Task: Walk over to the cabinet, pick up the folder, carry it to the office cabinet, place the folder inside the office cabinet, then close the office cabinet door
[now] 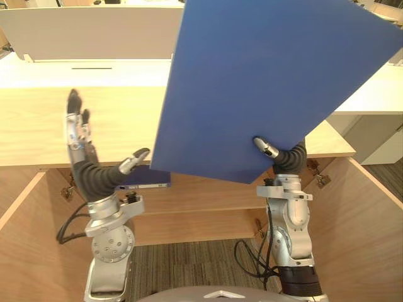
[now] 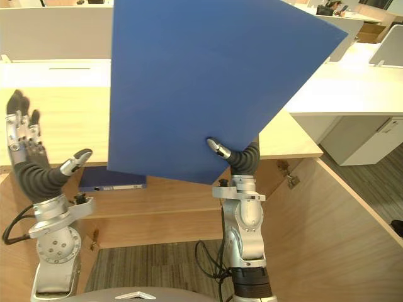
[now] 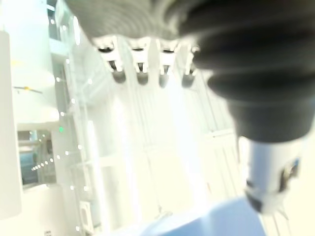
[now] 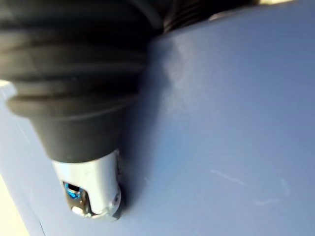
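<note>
Now your right hand [image 1: 268,149] holds the large flat blue folder [image 1: 264,82] up, tilted, over the light wooden cabinet [image 1: 38,126].
You see its thumb pinching the folder's lower edge, the other fingers hidden behind it; your left hand [image 1: 80,139] stands apart, fingers [image 1: 75,116] straight and spread, touching nothing.

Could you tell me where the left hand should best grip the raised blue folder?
Probably its lower left edge, coming from the robot's left: the blue folder stands tilted, pinched only at its bottom edge by the right hand, and the open left hand faces that free edge.
</note>
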